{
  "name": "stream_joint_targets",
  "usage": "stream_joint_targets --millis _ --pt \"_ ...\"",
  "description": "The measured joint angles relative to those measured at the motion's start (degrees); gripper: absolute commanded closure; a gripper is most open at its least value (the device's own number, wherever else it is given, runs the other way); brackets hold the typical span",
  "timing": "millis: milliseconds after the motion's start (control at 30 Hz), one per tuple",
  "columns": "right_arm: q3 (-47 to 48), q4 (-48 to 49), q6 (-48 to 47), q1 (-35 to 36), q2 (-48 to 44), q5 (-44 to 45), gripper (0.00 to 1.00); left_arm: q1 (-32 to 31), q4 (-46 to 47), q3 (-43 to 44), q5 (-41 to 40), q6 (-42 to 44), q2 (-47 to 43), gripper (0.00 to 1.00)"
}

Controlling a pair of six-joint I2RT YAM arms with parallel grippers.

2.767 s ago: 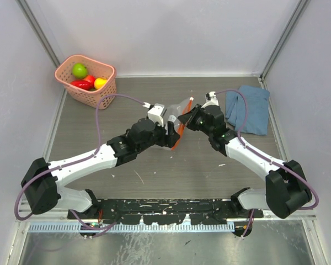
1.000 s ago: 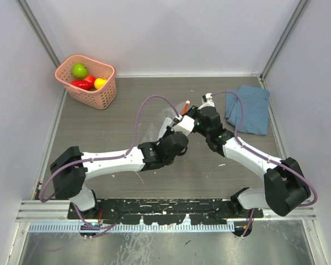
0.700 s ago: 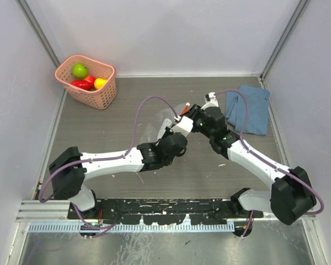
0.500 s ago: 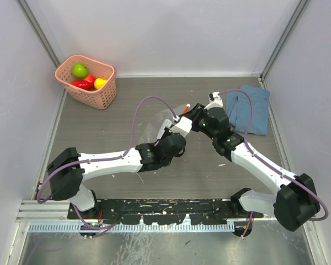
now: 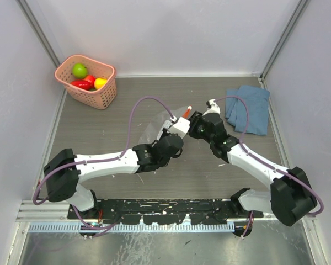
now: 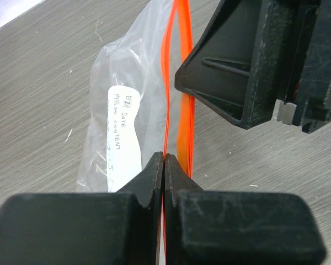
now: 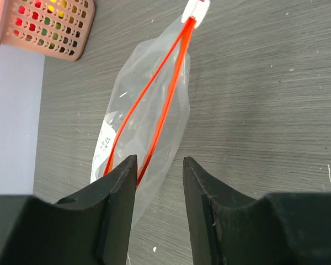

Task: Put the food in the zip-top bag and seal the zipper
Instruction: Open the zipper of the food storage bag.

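The clear zip-top bag (image 5: 157, 126) is held up over mid-table, its white label (image 6: 123, 141) showing. My left gripper (image 6: 164, 155) is shut on one orange-red track of the zipper (image 6: 183, 110). The two tracks spread apart (image 7: 154, 88) and meet at the white slider (image 7: 197, 8). My right gripper (image 7: 159, 165) stands open just short of the bag, its left finger (image 7: 118, 182) over the bag's corner and nothing held. In the top view both grippers meet at the bag's right edge, the left (image 5: 181, 121) beside the right (image 5: 194, 121). The food (image 5: 88, 80), green, red and yellow, sits in the basket.
The pink lattice basket (image 5: 105, 96) stands at the far left corner against the wall. A folded blue cloth (image 5: 248, 110) lies at the far right. White walls close in the table on three sides.
My right gripper has opened and let go of the bag's zipper edge, drawing back slightly. The left gripper has taken hold, and its arm has shifted a little.
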Motion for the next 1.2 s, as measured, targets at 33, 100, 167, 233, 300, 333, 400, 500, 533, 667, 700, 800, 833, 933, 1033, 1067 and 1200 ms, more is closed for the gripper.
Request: stream_joint_targets --millis 33,100,167,233,300,333,400,500,533,667,700,800,833,933,1033,1067,1200 --pt "-0.2 0.3 0.1 0.0 0.3 -0.2 0.55 0.0 0.0 -0.2 0.1 0.0 0.0 1.0" --pt "-0.7 1.5 0.6 0.0 0.8 -0.7 0.54 0.0 0.0 -0.4 0.5 -0.1 -0.1 1.0" --pt "-1.0 2.2 1.0 0.0 1.1 -1.2 0.54 0.0 0.3 -0.7 0.9 -0.1 -0.3 1.0" --pt "-1.0 3.3 1.5 0.0 1.4 -1.6 0.55 0.0 0.4 -1.0 1.2 -0.2 -0.5 1.0" --pt "-1.0 4.2 2.1 0.0 1.9 -2.3 0.55 0.0 0.6 -1.2 1.5 -0.2 -0.6 1.0" --pt "-1.0 4.6 2.4 0.0 2.3 -2.8 0.54 0.0 0.8 -1.2 1.5 -0.2 -0.6 1.0" --pt "-1.0 5.2 2.9 0.0 3.2 -3.8 0.54 0.0 1.1 -1.2 1.7 -0.2 -0.6 1.0" --pt "-0.9 6.0 3.4 0.0 5.3 -6.2 0.56 0.0 1.7 -1.2 1.9 -0.2 -0.6 1.0" --pt "-0.9 6.0 3.5 0.0 6.0 -7.1 0.57 0.0 1.7 -1.2 2.0 -0.2 -0.6 1.0" --pt "-0.8 4.8 3.0 0.0 7.2 -8.3 0.63 0.0 1.7 -1.2 2.1 -0.2 -0.6 1.0" --pt "-0.4 3.7 2.5 0.0 7.2 -8.3 0.66 0.0 1.7 -1.2 2.0 -0.2 -0.6 1.0" --pt "1.2 0.9 0.4 0.0 7.2 -7.5 0.8 0.0 1.4 -1.3 1.8 -0.1 -1.0 1.0" --pt "2.0 -0.4 -0.6 0.0 7.2 -6.9 0.83 0.0 1.2 -1.3 1.6 -0.1 -1.3 1.0" --pt "4.7 -4.8 -4.0 0.0 7.2 -4.4 0.96 0.0 0.7 -1.4 0.8 -0.1 -3.0 1.0" --pt "7.2 -8.9 -7.4 0.0 7.2 -1.3 1.0 0.2 -0.1 -2.2 0.2 -0.1 -6.1 1.0" --pt "8.0 -10.3 -8.6 0.0 7.2 -0.2 1.0 0.4 -0.3 -2.4 0.1 -0.1 -6.9 1.0" --pt "10.6 -15.1 -12.9 0.0 7.2 3.1 1.0 1.2 -1.8 -3.3 0.0 -1.0 -9.9 1.0"
